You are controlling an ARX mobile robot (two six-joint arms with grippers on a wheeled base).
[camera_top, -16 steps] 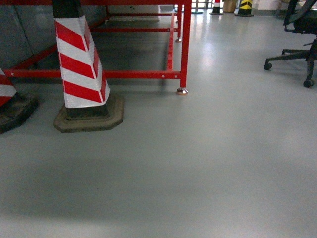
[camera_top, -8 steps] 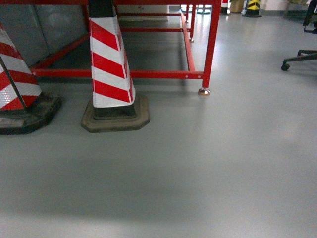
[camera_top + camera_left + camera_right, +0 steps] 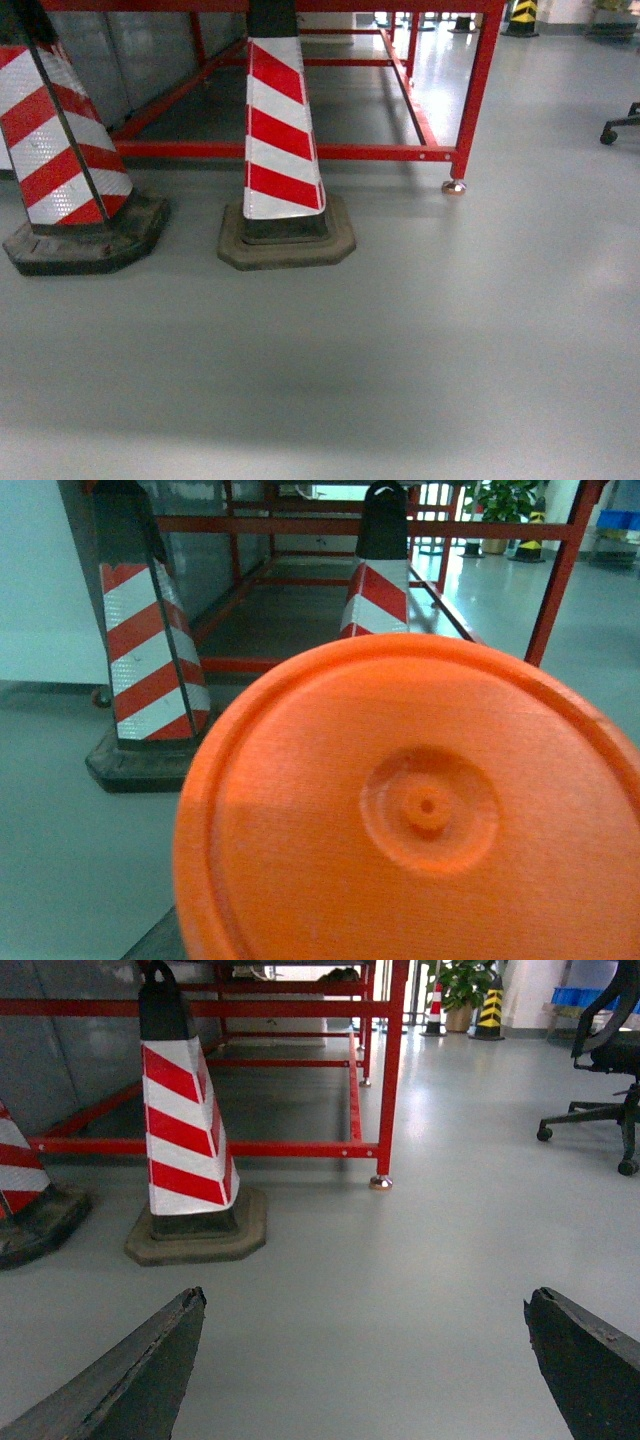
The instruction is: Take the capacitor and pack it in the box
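The grey floor (image 3: pixel 420 340) fills most of the head view, smooth and slightly glossy, with a soft dark shadow across its lower part. Above it runs a red metal frame (image 3: pixel 300 151), its low rails parallel to the floor and its corner leg ending in a small metal foot (image 3: pixel 454 186). Two red-and-white striped cones stand in front of that frame: the middle cone (image 3: pixel 283 150) sits upright on a dark octagonal base, and the left cone (image 3: pixel 60 150) stands just beside it on its own base, with a thin dark rod leaning across its stripes. In the left wrist view a large orange disc (image 3: pixel 420 810) with a raised rim and a small hub at its centre blocks the lower frame, and the left tool is partly closed, holding it. In the right wrist view the right tool (image 3: pixel 365 1360) is spread wide, its two dark fingers (image 3: pixel 130 1375) at the bottom corners with bare floor between them, holding nothing. A black office chair (image 3: pixel 605 1060) stands well off to the right, and a yellow-and-black bollard (image 3: pixel 490 1000) is far back. The orange disc is the capacitor; the box does not show in any view.
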